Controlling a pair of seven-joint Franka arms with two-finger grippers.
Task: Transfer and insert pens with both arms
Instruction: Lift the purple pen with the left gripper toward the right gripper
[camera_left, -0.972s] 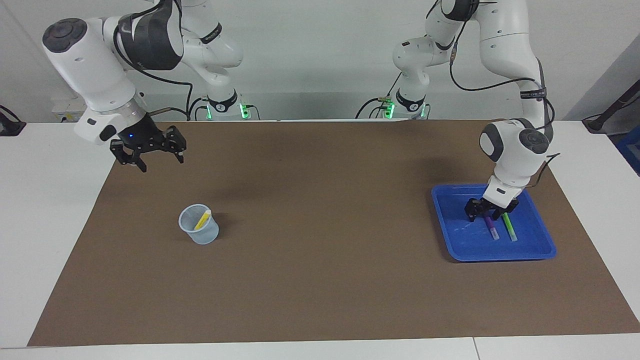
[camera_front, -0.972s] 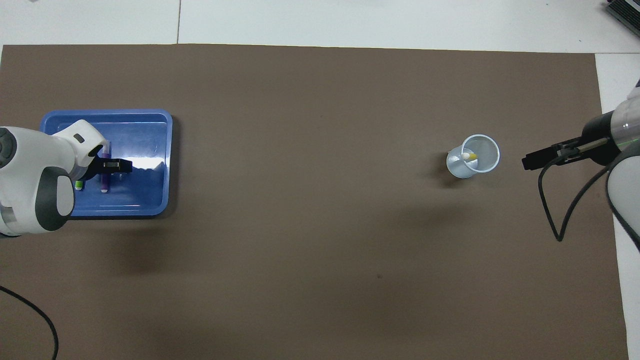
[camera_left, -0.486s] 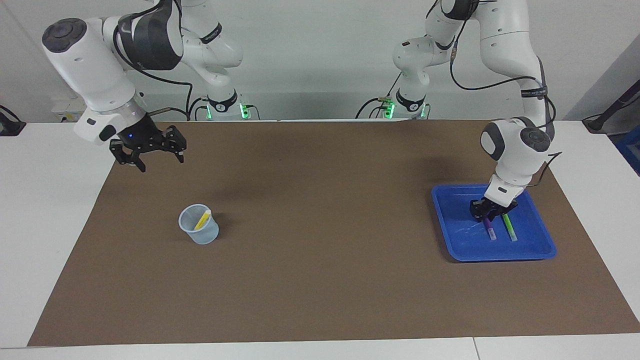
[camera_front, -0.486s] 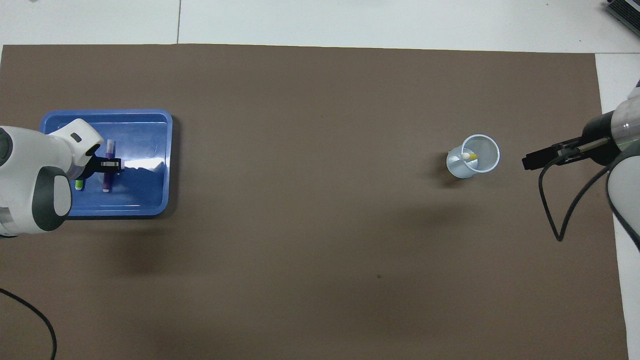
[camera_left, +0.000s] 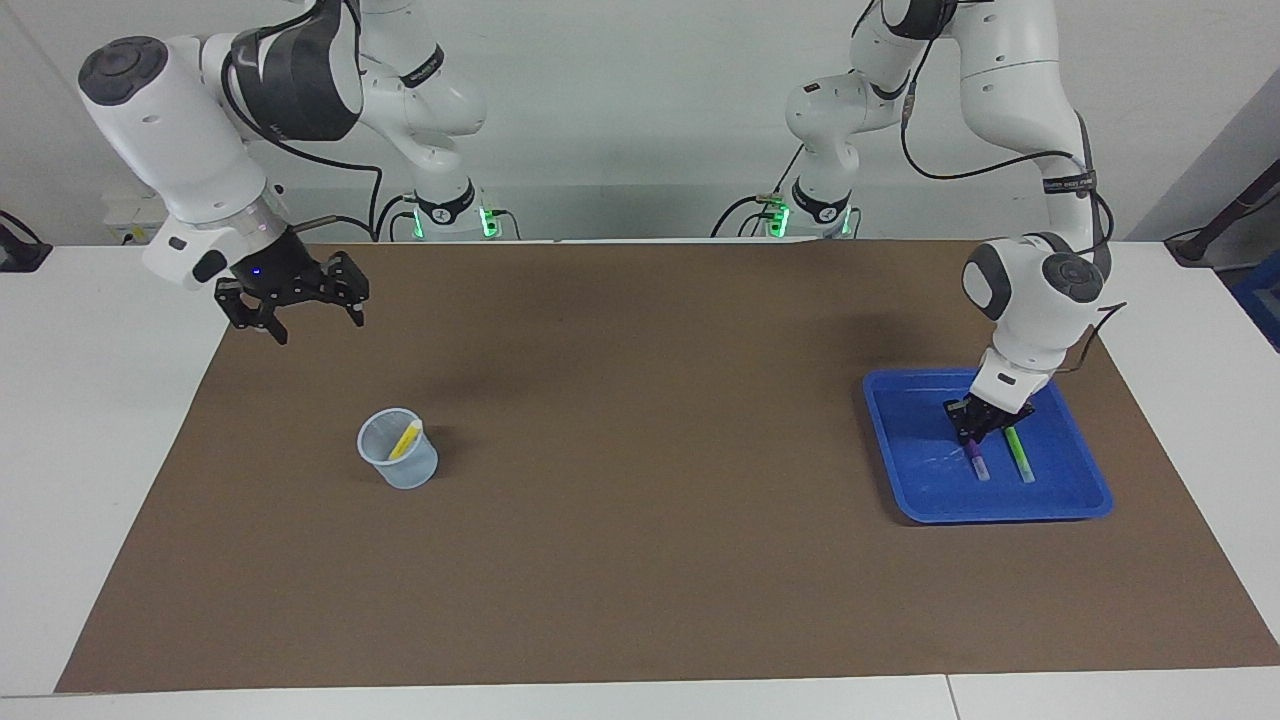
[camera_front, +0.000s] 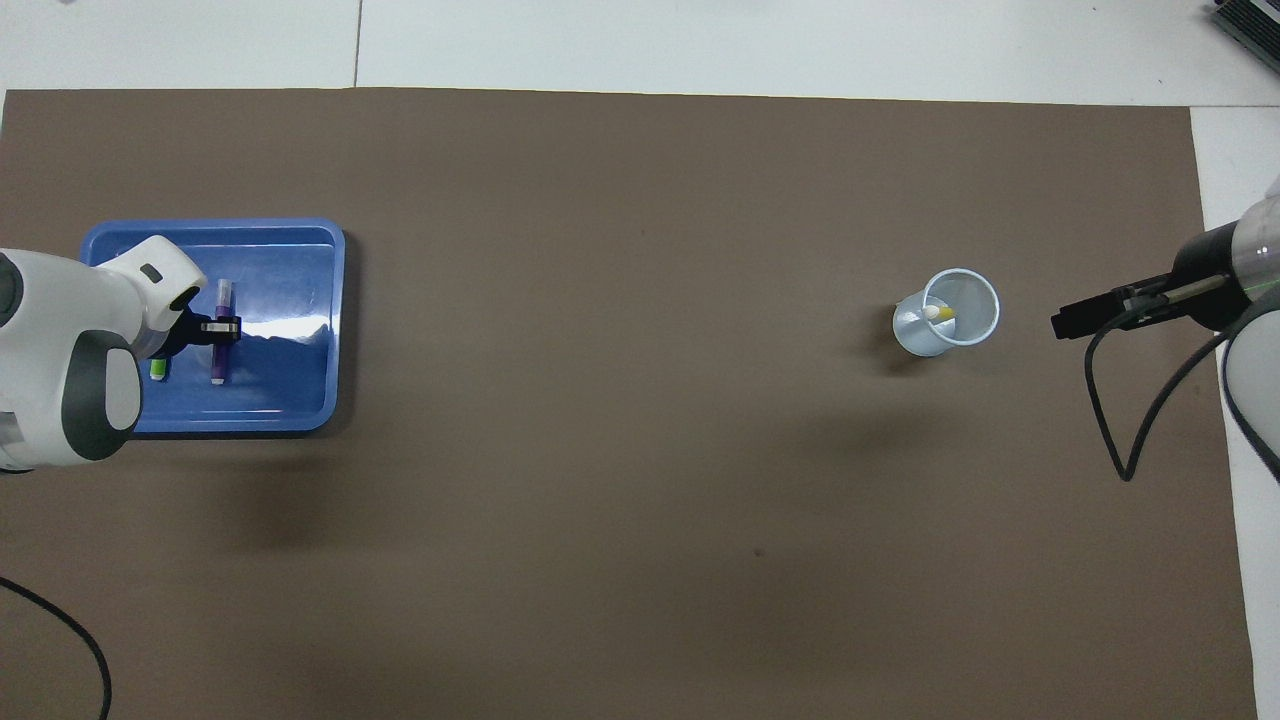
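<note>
Your left gripper (camera_left: 972, 436) has clamped the purple pen (camera_left: 976, 462) in the blue tray (camera_left: 905, 440); right gripper (camera_left: 292, 310) waits, jaws wide

The left gripper (camera_front: 222, 331) has its jaws closed across the purple pen (camera_front: 219, 331) in the blue tray (camera_front: 300, 300), the green pen (camera_front: 158, 369) beside it. A yellow pen (camera_front: 940, 314) leans in the clear cup (camera_front: 948, 312), with the right gripper (camera_front: 1062, 323) near it.
</note>
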